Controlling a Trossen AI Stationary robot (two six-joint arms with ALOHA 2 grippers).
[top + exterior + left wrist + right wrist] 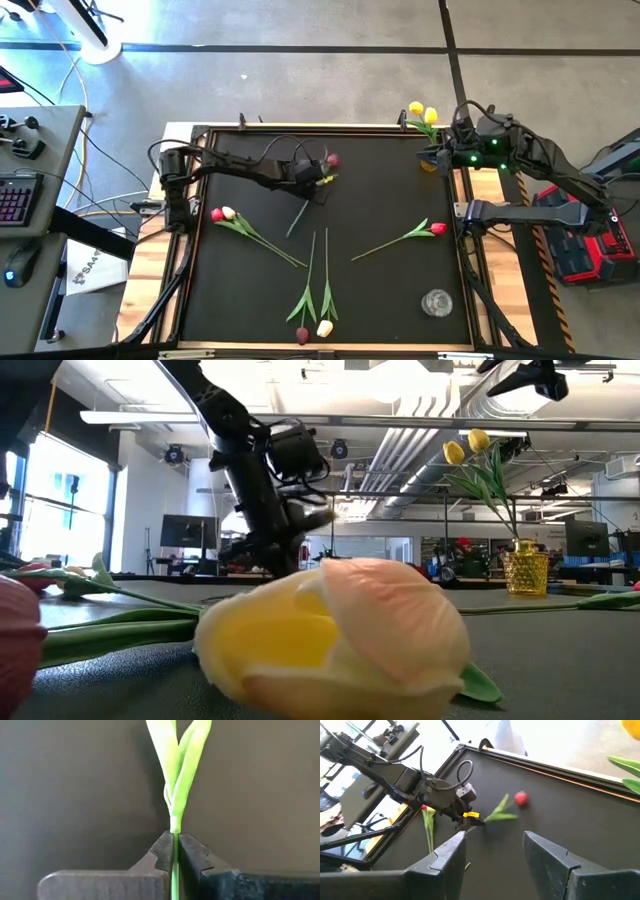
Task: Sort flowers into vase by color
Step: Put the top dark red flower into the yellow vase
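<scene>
My left gripper (322,180) sits over the counter's (380,200) far middle, jaws shut on a tulip stem (174,870) whose head (333,160) lies just behind. My right gripper (440,155) waits at the far right corner beside the vase (525,572) holding two tulips (423,113). Other tulips (315,290) lie nearer, with a glass (436,302) near right.

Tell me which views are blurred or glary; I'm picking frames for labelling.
Low view: a cream tulip right at the lens fills the foreground, soft; bright windows and ceiling lights glare behind. Left wrist view: stem in the shut left pincer is fairly sharp, leaf tips soft. Right wrist view: window glare at the far edge, right pincer fingers blurred. High view: even light.
</scene>
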